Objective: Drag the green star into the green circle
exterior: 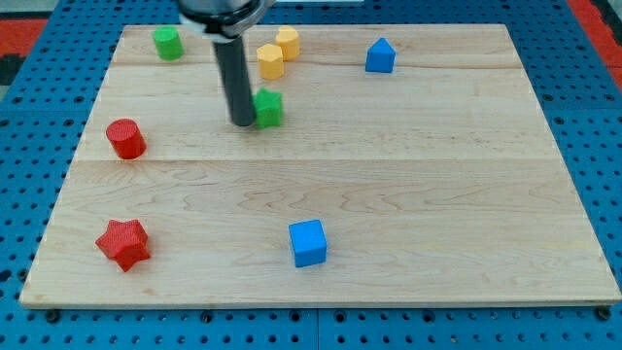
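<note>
The green star [268, 108] lies on the wooden board in the upper middle-left. My tip [242, 123] is right against the star's left side, touching or nearly touching it. The green circle [167, 43] is a green cylinder near the board's top left corner, up and to the left of the star and well apart from it. The dark rod [231, 78] rises from the tip to the view's top edge.
Two yellow blocks [271, 60] [287, 42] sit just above the star. A blue block [380, 55] is at the top right, a blue cube [308, 243] at the bottom middle. A red cylinder [125, 138] and a red star [122, 243] are on the left.
</note>
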